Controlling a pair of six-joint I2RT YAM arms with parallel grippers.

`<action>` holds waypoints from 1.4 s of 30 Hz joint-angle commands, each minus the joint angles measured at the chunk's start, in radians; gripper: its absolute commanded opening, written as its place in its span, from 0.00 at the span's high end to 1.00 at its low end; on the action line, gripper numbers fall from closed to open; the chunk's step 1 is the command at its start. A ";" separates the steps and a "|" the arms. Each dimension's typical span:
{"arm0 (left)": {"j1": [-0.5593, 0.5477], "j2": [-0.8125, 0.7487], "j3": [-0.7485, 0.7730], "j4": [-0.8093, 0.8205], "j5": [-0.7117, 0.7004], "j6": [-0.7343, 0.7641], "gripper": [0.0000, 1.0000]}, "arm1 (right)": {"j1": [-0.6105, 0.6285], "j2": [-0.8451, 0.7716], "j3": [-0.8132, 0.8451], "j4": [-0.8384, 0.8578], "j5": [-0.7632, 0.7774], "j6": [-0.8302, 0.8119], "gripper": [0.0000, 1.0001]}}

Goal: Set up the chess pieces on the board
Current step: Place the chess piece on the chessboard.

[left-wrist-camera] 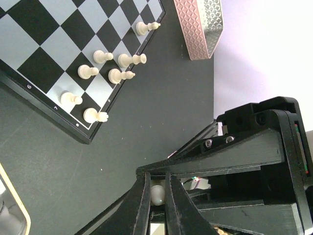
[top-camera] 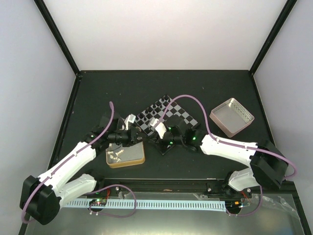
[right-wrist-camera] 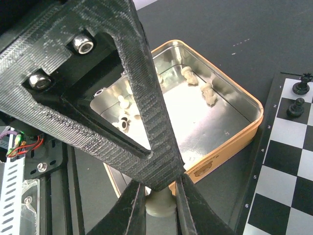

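Note:
The board (top-camera: 171,111) lies tilted at mid-table, with several cream chess pieces (left-wrist-camera: 88,71) along one edge and black ones (right-wrist-camera: 300,86) on another. Both grippers meet at the board's near-left corner. My left gripper (top-camera: 141,137) (left-wrist-camera: 156,183) is shut on a cream piece's rounded head (left-wrist-camera: 157,195). My right gripper (top-camera: 152,139) (right-wrist-camera: 161,193) is shut on a cream piece's base (right-wrist-camera: 161,206). The left gripper's fingers (right-wrist-camera: 146,127) close on the head next to that base, so it looks like one piece held by both.
A gold-rimmed tin (top-camera: 126,155) (right-wrist-camera: 244,128) with several loose cream pieces (right-wrist-camera: 208,93) sits left of the board, just beyond the grippers. A pinkish silver tray (top-camera: 232,116) (left-wrist-camera: 200,24) stands to the board's right. Pale walls frame the table.

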 commanded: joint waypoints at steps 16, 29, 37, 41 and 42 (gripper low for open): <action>-0.102 0.154 0.244 -0.073 -0.395 0.241 0.98 | -0.209 -0.258 -0.137 -0.132 0.382 0.407 0.35; -0.355 0.673 0.620 -0.069 -0.673 0.389 0.99 | -0.592 -0.306 -0.223 -0.303 0.297 0.681 0.36; -0.392 0.857 0.717 -0.083 -0.698 0.437 0.98 | -0.593 -0.377 -0.232 -0.323 0.322 0.664 0.36; -0.395 0.910 0.746 -0.105 -0.706 0.432 0.99 | -0.593 -0.388 -0.231 -0.331 0.320 0.657 0.36; -0.396 0.919 0.750 -0.110 -0.713 0.428 0.98 | -0.592 -0.390 -0.231 -0.331 0.317 0.655 0.36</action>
